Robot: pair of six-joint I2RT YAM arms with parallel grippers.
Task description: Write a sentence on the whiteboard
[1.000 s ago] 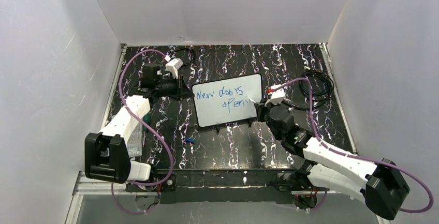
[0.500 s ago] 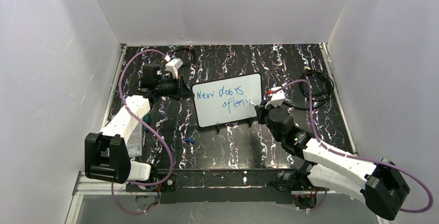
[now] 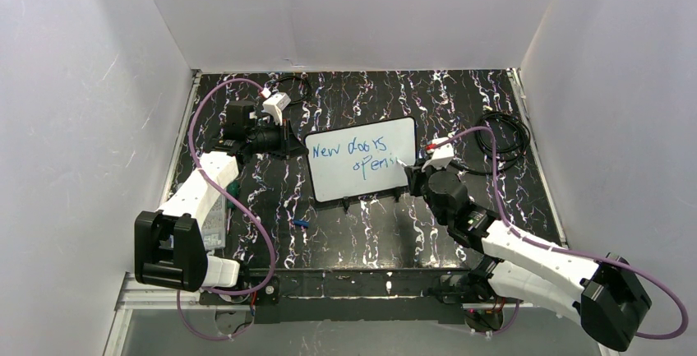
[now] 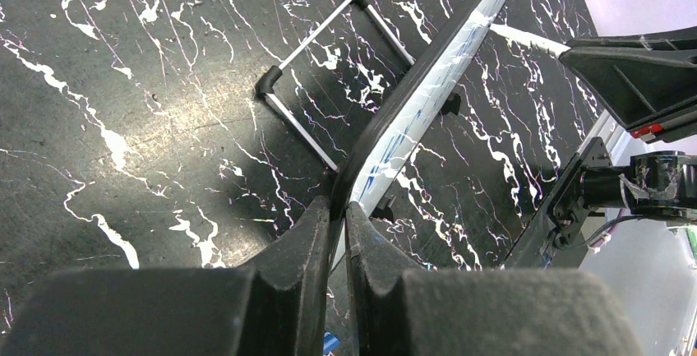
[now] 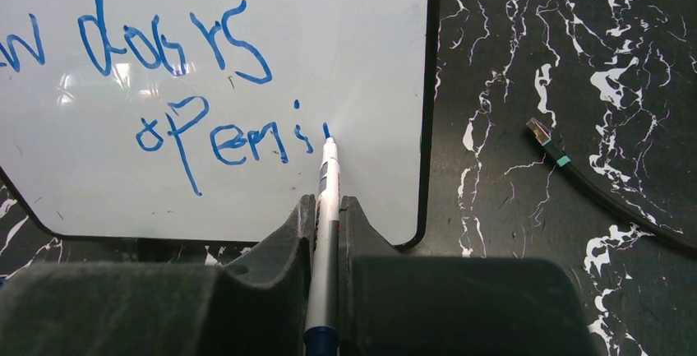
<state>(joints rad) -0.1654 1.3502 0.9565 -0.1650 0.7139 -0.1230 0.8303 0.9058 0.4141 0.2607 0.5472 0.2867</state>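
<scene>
From above, I see my left claw (image 3: 299, 144) at the left short edge of the whiteboard (image 3: 371, 182), which sits mid-table on the black marbled tabletop (image 3: 353, 233). My right claw (image 3: 408, 167) is at the board's right end, just beside the end of the sentence (image 3: 358, 157), two blue lines reading "New doors" over "openi". Near the board's left end, toward the bases, a small blue cap (image 3: 302, 224) lies on the table. A coil of black cable (image 3: 508, 138) sits off to the right claw's outer side.

In the left wrist view, the left claw is clamped on the board's dark frame, with the edge pinched between its two fingers. Ahead of it the board runs away edge-on. A wire stand (image 4: 316, 39) reaches out from the board's back onto the table.

In the right wrist view, the right claw is closed on a white marker (image 5: 328, 187) with a blue end, the barrel lying between the fingers and pointing straight ahead. Its tip touches the board at a short blue stroke just after the last letter. A loose cable end (image 5: 549, 146) lies on the table to the claw's right.
</scene>
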